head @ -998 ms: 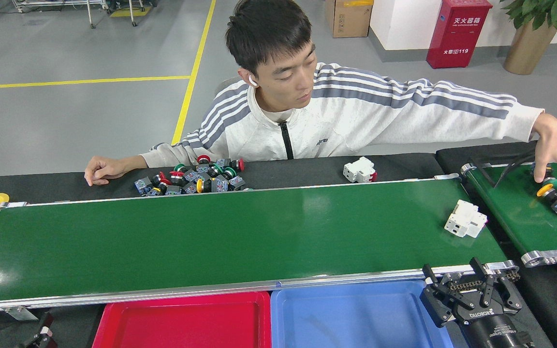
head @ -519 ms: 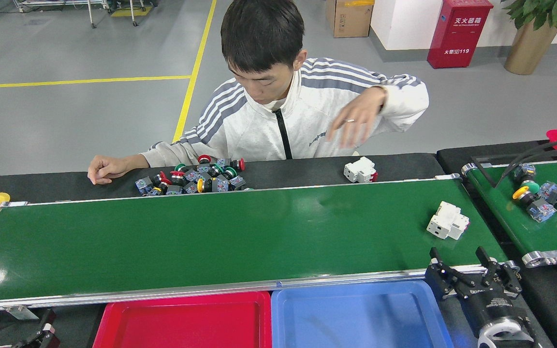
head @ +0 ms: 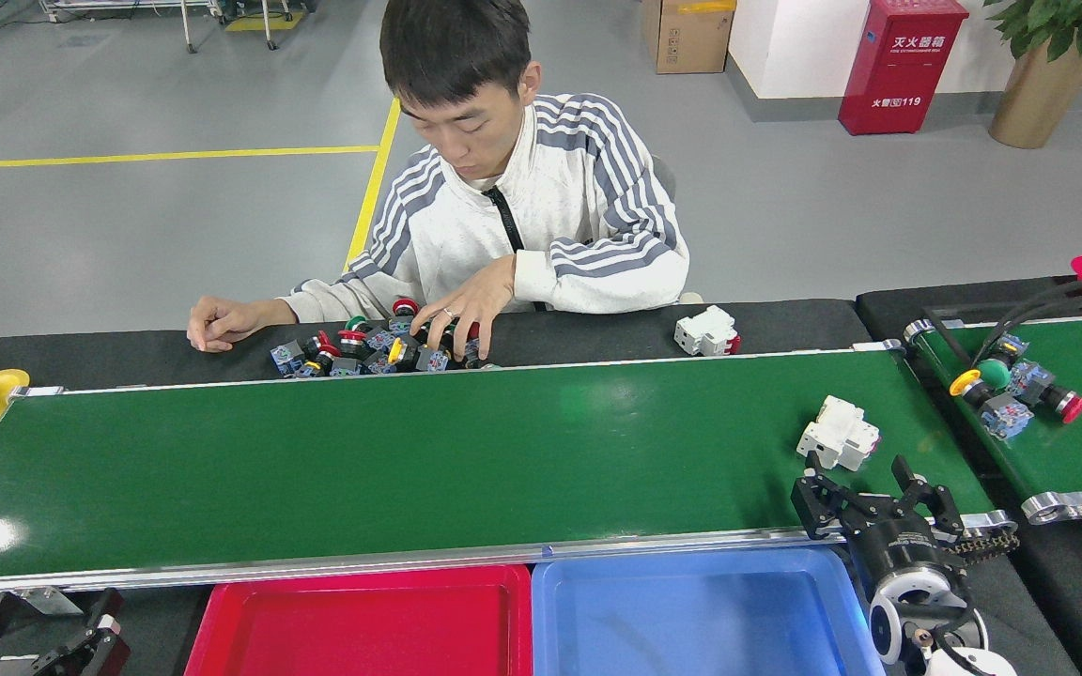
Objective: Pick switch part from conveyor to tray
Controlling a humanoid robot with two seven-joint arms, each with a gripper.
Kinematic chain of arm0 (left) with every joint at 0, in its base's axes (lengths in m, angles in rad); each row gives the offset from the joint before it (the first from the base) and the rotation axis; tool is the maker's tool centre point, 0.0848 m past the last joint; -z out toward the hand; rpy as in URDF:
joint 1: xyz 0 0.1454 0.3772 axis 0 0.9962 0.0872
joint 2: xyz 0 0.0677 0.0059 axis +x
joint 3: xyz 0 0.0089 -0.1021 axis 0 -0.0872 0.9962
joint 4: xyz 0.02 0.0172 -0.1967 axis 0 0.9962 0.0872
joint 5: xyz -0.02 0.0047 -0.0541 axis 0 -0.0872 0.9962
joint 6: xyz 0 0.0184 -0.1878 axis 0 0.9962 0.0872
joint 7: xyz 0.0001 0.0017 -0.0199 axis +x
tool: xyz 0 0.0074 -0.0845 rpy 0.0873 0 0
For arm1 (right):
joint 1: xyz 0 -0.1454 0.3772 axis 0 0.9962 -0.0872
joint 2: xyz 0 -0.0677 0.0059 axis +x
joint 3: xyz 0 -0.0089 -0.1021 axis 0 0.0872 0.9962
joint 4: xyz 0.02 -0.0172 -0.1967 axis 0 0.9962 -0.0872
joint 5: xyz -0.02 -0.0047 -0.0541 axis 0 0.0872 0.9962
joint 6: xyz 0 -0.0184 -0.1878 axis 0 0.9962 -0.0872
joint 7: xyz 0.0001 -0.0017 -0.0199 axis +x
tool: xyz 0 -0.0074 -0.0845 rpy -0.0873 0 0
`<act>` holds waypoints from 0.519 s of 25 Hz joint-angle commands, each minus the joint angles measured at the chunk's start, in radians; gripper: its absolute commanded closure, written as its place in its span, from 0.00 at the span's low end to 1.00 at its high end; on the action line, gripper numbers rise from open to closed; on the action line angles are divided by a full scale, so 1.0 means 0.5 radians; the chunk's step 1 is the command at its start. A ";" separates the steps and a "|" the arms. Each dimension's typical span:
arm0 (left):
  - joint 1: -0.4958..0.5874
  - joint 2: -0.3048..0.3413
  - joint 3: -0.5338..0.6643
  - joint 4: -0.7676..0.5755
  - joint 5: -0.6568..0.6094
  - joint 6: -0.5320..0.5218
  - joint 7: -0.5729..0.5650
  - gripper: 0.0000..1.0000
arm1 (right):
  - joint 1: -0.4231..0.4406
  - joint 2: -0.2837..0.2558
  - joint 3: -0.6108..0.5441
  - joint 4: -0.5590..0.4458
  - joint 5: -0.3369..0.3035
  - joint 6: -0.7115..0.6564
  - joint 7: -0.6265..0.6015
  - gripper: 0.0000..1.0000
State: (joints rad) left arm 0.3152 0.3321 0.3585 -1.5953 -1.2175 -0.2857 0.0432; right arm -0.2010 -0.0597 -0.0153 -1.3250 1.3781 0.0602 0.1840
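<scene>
the right hand (head: 865, 479) is held open and empty just beside the white plastic switch part (head: 838, 433) on the glossy dark-green conveyor (head: 428, 460).

- The conveyor (head: 409, 460) belt is dark green and shiny, with a bright spot of light at the lower left of the picture.
- Its side rails are smooth silver metal.
- The white switch part (head: 838, 432) on the belt looks like hard, smooth plastic.
- The red tray (head: 363, 624) and the blue tray (head: 691, 620) at the bottom look like smooth plastic with a soft shine.
- The right gripper (head: 865, 488) looks like black metal, dull and not shiny.
- The table top (head: 81, 352) behind the belt is black and dull.
- The person's jacket (head: 569, 216) is soft white cloth with grey stripes.
- The box (head: 687, 36) at the top is brown cardboard.
</scene>
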 commanded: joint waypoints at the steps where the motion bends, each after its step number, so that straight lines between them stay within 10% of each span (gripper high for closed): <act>1: -0.026 0.029 0.007 -0.006 -0.007 -0.002 0.009 0.00 | -0.077 -0.009 0.043 0.033 0.005 0.070 -0.024 0.02; 13: -0.127 0.038 -0.051 0.058 -0.010 -0.002 0.009 0.00 | -0.322 0.037 0.242 0.374 0.002 0.220 -0.089 0.02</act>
State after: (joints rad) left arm 0.2602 0.3362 0.3295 -1.5670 -1.2194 -0.2860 0.0440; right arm -0.3369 -0.0445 0.1063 -1.1415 1.3788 0.1625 0.1524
